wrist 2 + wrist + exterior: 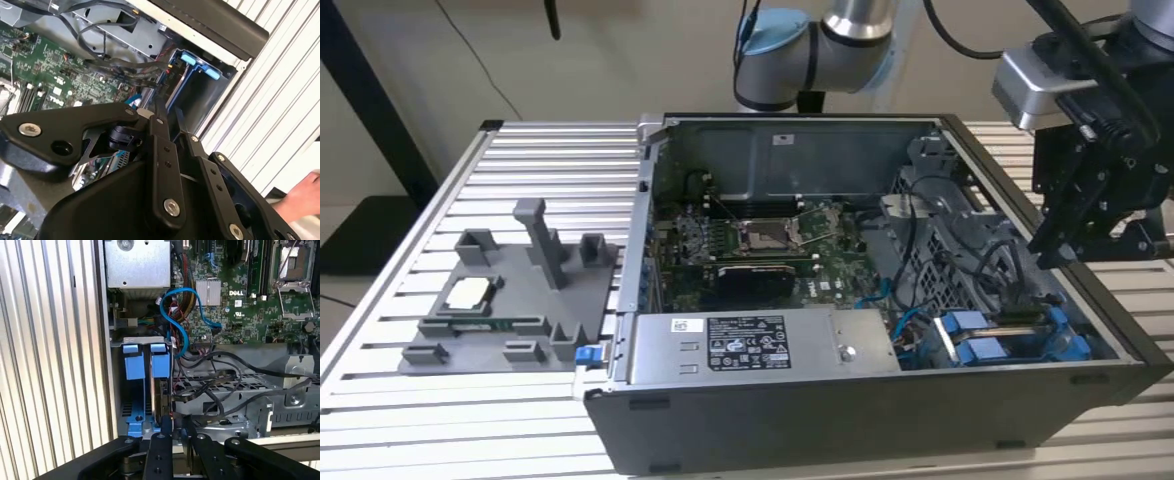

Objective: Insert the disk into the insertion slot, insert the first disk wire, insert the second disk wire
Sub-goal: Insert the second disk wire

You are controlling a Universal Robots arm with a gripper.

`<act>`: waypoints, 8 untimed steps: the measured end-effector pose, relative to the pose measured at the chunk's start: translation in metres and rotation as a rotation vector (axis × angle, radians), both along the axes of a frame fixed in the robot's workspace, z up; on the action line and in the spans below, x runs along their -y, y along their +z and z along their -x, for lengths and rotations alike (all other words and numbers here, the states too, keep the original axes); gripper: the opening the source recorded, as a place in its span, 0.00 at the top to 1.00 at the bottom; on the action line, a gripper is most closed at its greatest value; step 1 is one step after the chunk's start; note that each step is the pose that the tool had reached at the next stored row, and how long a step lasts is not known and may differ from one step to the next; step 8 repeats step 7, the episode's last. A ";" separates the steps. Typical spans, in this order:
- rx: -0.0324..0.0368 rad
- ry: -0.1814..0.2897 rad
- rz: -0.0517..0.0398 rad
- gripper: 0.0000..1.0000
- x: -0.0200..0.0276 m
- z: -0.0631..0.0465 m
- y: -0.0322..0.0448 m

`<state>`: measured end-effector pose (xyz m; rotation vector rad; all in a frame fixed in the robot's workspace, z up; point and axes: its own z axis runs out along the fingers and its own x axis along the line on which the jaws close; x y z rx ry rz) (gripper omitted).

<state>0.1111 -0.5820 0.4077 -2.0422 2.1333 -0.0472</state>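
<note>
Resting on a ribbed metal table [520,160], the open computer case [854,420] sits under the pincer [1067,250]; its grip I cannot tell.

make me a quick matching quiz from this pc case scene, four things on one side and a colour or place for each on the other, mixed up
Things:
1. insertion slot
2. gripper
3. power-supply box
4. grey parts tray

Colour or place:
A. on the slatted table outside the case, at the exterior view's left
B. bright blue rails, in the case's near corner at the exterior view's right
C. grey, with a white label, along the case's near wall
D. black, above the case's side at the exterior view's right

Pairs: 1-B, 2-D, 3-C, 4-A
</note>
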 end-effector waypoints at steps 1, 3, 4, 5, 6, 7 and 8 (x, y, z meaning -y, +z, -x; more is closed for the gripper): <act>-0.0012 0.000 -0.0002 0.77 0.0000 0.000 0.0001; -0.0019 0.000 -0.0003 0.77 0.0000 0.000 0.0001; -0.0023 0.000 -0.0002 0.77 0.0000 0.000 0.0001; -0.0027 0.000 -0.0001 0.77 0.0000 0.000 0.0001; -0.0029 0.000 0.0000 0.77 0.0000 0.000 0.0002; -0.0031 0.000 -0.0001 0.77 0.0000 0.000 0.0002; -0.0031 0.000 -0.0001 0.77 0.0000 0.000 0.0002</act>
